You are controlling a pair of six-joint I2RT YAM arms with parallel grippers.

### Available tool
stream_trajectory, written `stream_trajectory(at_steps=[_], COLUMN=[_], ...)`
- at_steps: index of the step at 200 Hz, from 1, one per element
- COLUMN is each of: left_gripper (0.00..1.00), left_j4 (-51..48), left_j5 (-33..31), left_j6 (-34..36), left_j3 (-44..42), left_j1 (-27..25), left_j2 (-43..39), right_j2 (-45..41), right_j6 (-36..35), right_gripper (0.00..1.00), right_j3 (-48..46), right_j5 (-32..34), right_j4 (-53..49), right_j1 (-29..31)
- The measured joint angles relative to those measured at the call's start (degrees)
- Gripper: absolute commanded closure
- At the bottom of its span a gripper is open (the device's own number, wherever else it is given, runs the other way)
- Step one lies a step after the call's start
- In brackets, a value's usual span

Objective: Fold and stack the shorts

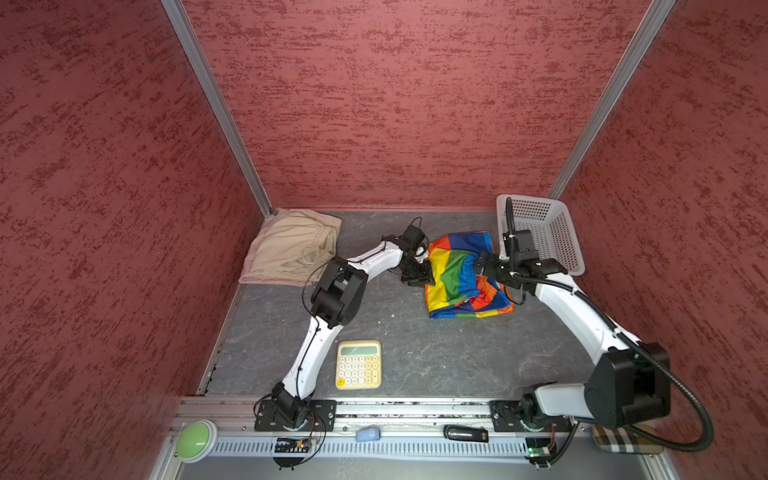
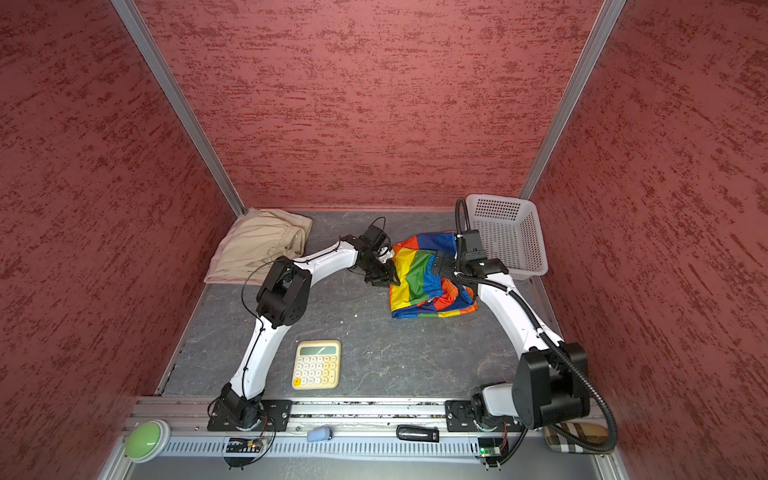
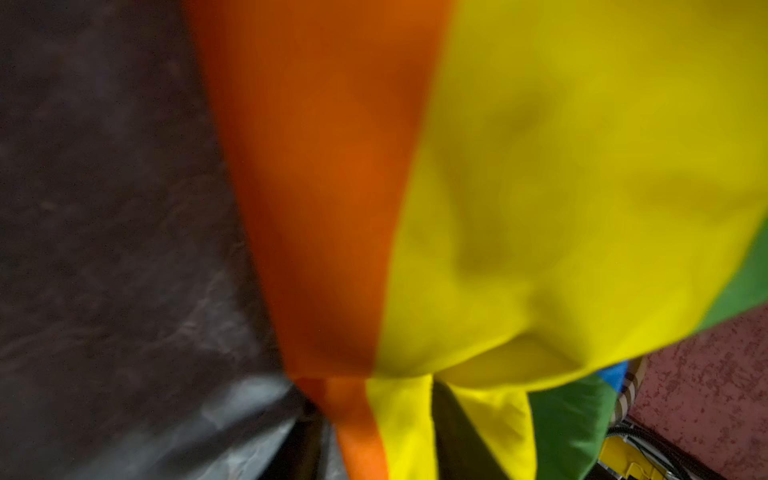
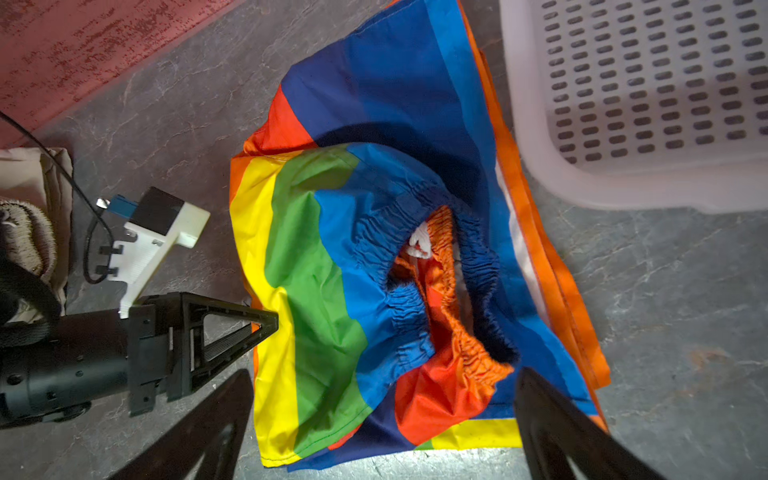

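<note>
Rainbow shorts (image 1: 457, 274) lie crumpled near the surface's far right edge, just beside the white perforated basket (image 1: 540, 200). My left gripper (image 4: 268, 324) has its jaws pinching their yellow-orange edge; my right gripper (image 4: 384, 374) hovers above, jaws spread. Beige shorts (image 1: 291, 249) occupy the far left corner.

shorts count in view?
2. Beige shorts folded in the back-left corner; rainbow shorts mid-table, beside the basket. A pinkish edge under the beige pair may be a third.
</note>
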Motion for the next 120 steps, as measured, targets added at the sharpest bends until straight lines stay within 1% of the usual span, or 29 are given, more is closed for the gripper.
stream_trajectory(at_steps=[6,14,38,59,85,120], left_gripper=[0.90,1.00,1.00,1.00,1.00,1.00], left_j4=[-0.70,-1.81,-4.68,-9.20,-16.68,-26.77], left_j5=[-0.39,-1.57,-4.87,-9.70,-18.58,-32.39], left_j6=[0.55,1.05,3.37,6.03,9.94,14.38], left_j3=[0.15,0.35,0.92,0.92,2.89,12.61], left_j1=[0.00,-0.02,0.17,1.62,5.53,10.49], left_j2=[0.02,0.02,-0.39,-2.21,-6.19,-10.58], right_j2=[-0.02,-0.02,-0.02,-0.02,0.02,2.45], right_j6=[0.02,0.04,0.11,0.26,0.68,1.57], right_gripper=[0.01,0.01,0.01,0.01,0.01,0.01], right_j3=[0.00,0.00,0.00,0.00,0.00,0.63], right_j5=[-0.24,-0.57,-1.57,-2.80,-3.78,-4.66], right_j4=[0.15,0.37,0.85,1.36,2.34,3.93], right_j1=[-0.07,-0.09,-0.20,-0.15,0.85,4.39])
